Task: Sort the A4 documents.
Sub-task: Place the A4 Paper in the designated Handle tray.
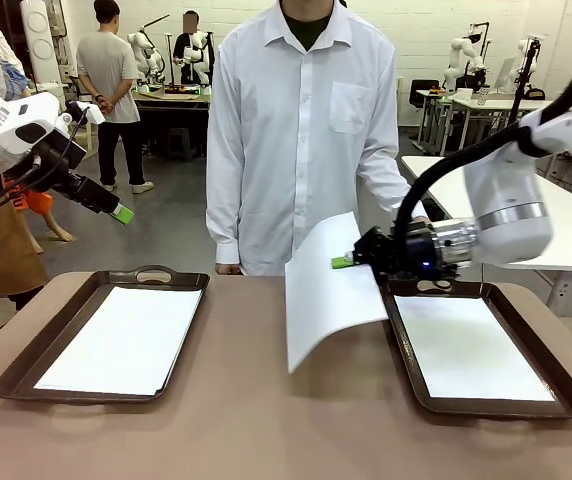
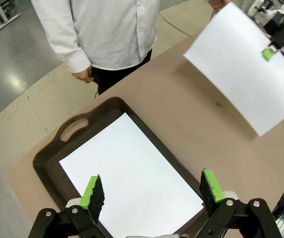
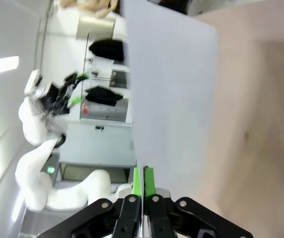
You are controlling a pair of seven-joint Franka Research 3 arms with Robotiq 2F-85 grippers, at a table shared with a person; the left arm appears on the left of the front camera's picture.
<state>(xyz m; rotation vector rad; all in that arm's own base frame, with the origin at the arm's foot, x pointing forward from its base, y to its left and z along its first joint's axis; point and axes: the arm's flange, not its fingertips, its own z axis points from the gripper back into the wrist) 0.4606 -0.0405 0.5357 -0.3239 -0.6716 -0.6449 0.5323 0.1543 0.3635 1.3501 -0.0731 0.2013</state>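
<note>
White sheet: pinched by one edge in right jaws, shut; hangs mid-desk, long axis sloping down and slightly right.
Nearer tray: right, just beside.
Left jaws: wide open, empty, above left tray.

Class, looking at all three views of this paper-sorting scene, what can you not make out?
- Front view: the held sheet curls, hiding the table behind it.
- Right wrist view: the sheet blocks the trays.
- Left wrist view: the left tray is cut off by the bottom edge.
- Any print on the sheets: not legible.
</note>
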